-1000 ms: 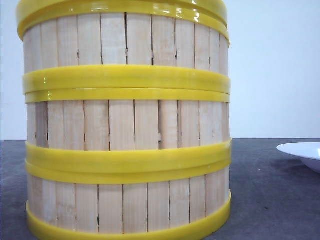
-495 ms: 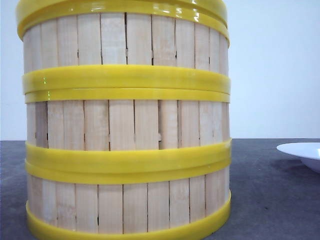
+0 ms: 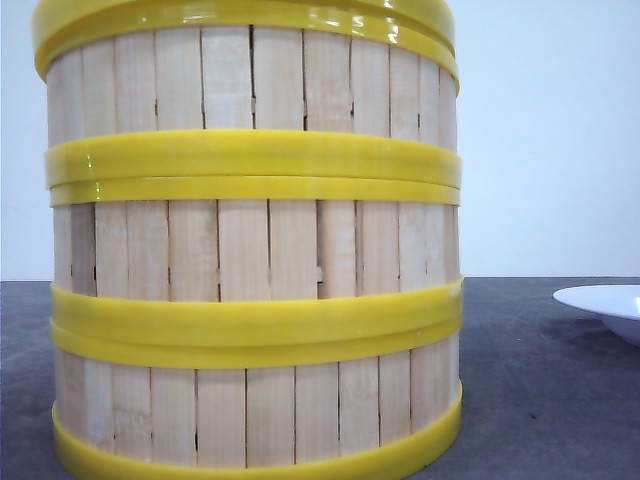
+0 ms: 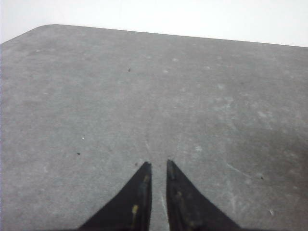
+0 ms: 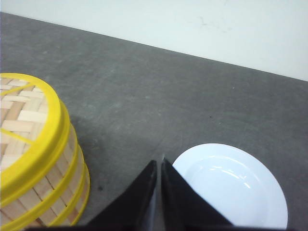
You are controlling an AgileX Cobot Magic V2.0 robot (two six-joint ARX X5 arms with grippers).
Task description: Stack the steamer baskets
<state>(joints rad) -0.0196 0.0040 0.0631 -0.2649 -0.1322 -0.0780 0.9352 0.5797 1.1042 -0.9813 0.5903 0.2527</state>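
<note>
Steamer baskets (image 3: 255, 250): three tiers, one on top of another, forming a single column on the dark grey table (image 3: 540, 390). In the front view the column fills the left and centre of the frame, very close to the camera. Pale slatted walls alternate with glossy yellow rings; the rings of neighbouring tiers meet with no visible gap. The column looks upright, with only slight unevenness at the lower joint. In the right wrist view the same stack (image 5: 36, 159) shows its woven top face, which is a lid with a yellow rim.

White plate (image 5: 231, 185): shallow, empty, on the table to the right of the stack and apart from it. It appears to play no part in the task.

Left gripper (image 4: 159, 166): fingers nearly together with a narrow slit between them, holding nothing, above bare table. No basket appears in its view.

Right gripper (image 5: 159, 163): fingers drawn together, holding nothing, poised over the table between the stack and the plate, touching neither.

Progress, as a judgement: the stacking appears finished, since all three tiers sit in one column and no loose basket is visible anywhere. Nothing seems left to place; at most the arms need to keep clear of the stack so it is not nudged.
</note>
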